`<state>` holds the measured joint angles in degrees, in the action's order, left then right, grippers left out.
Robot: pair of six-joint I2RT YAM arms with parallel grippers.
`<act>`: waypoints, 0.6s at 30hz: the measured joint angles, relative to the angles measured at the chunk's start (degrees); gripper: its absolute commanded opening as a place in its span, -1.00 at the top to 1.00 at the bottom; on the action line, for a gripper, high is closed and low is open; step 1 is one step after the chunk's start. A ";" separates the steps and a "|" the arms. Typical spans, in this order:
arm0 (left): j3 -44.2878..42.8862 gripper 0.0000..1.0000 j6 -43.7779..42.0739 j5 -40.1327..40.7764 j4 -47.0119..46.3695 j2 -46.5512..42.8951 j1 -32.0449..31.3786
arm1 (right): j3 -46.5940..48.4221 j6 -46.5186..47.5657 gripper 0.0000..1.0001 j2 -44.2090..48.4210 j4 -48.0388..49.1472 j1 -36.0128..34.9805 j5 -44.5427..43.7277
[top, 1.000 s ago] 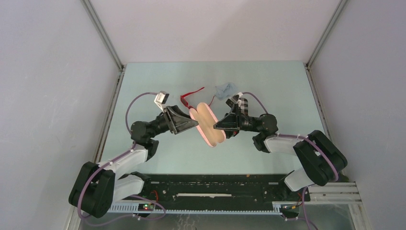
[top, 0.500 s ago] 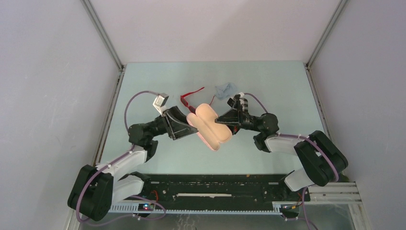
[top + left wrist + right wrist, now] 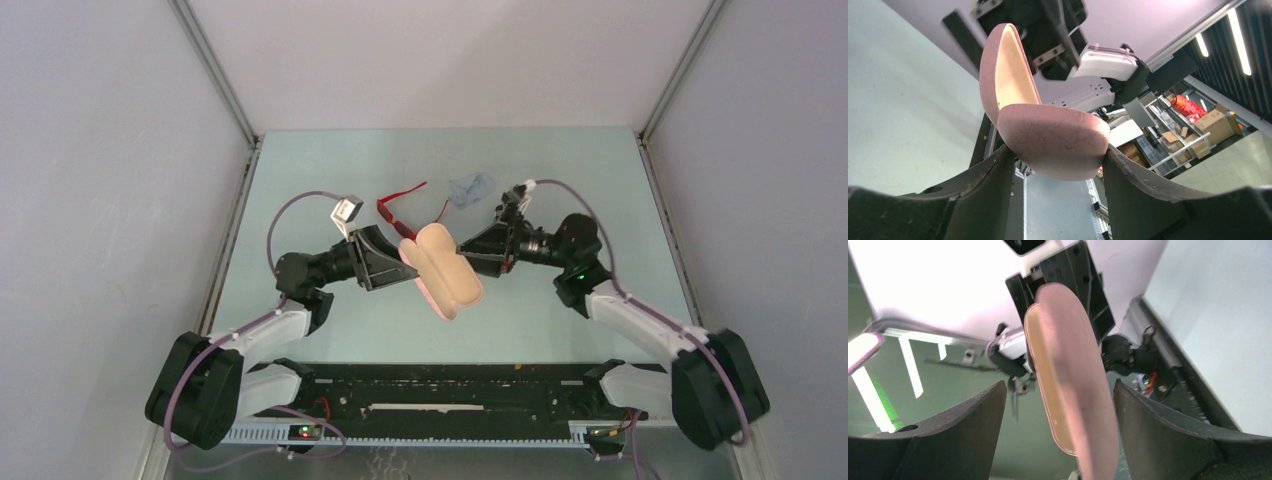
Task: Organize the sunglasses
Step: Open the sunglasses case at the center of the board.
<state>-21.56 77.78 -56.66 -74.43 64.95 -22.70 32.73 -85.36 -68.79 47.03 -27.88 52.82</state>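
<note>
You held the open pink case (image 3: 446, 278) clamped in the left gripper (image 3: 402, 268), the right gripper (image 3: 468, 254) spread loose around it, while the red sunglasses (image 3: 392, 208) lay unpacked on the table (image 3: 330, 160) behind.

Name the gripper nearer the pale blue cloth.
Right. The right gripper hangs just nearer the bases than the pale blue cloth; the left gripper, clamping the pink case, is farther, off to its left.
</note>
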 measured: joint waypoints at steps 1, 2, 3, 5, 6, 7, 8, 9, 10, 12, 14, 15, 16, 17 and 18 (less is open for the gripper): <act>0.00 1.00 -0.26 0.00 0.79 0.26 0.00 | 1.92 5.27 -0.73 2.32 -8.02 1.29 -0.44; 0.00 1.00 -0.46 0.09 1.68 0.48 0.00 | 4.04 10.25 -0.73 4.28 -15.45 2.80 -0.81; 0.00 1.00 -0.85 0.11 2.51 0.74 0.00 | 5.35 13.49 -0.72 5.46 -19.80 3.87 -0.87; 0.00 1.00 -1.38 0.28 3.89 1.38 0.00 | 7.17 19.96 -0.71 7.56 -27.61 6.16 -0.26; 0.00 1.00 -1.55 0.37 4.33 1.64 0.00 | 7.45 22.34 -0.70 8.00 -30.10 6.91 0.28; 0.00 1.00 -1.73 0.44 4.59 1.90 0.00 | 7.67 24.94 -0.70 8.11 -32.85 7.28 1.18; 0.00 1.00 -1.77 0.48 4.90 2.27 0.00 | 7.80 26.80 -0.70 7.96 -34.93 7.10 1.81; 0.00 1.00 -1.79 0.50 5.16 2.56 0.00 | 7.98 28.96 -0.70 7.65 -37.53 6.60 2.40; 0.00 1.00 -1.79 0.50 5.35 2.73 0.00 | 8.28 31.28 -0.69 7.32 -40.44 5.70 2.84; 0.00 1.00 -1.79 0.52 5.60 2.99 0.00 | 9.29 34.84 -0.64 6.78 -45.11 3.98 3.02; 0.00 1.00 -1.79 0.50 5.62 3.02 0.00 | 10.67 37.73 -0.51 6.19 -48.22 2.36 2.99; 0.00 1.00 -1.79 0.50 5.62 3.02 0.00 | 11.30 38.82 -0.42 5.95 -49.16 1.77 3.04; 0.00 1.00 -1.79 0.50 5.60 3.04 0.00 | 11.72 39.47 -0.28 5.77 -49.59 1.27 3.04; 0.00 1.00 -1.79 0.50 5.62 3.08 0.00 | 11.98 40.13 -0.22 5.62 -49.83 0.96 3.02; 0.00 1.00 -1.79 0.50 5.60 3.17 0.00 | 12.07 40.63 -0.12 5.53 -49.92 0.74 2.99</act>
<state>-21.56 75.99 -56.16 -68.84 68.12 -22.70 44.80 -44.73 -63.26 -2.90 -27.14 55.81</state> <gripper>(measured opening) 0.644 0.675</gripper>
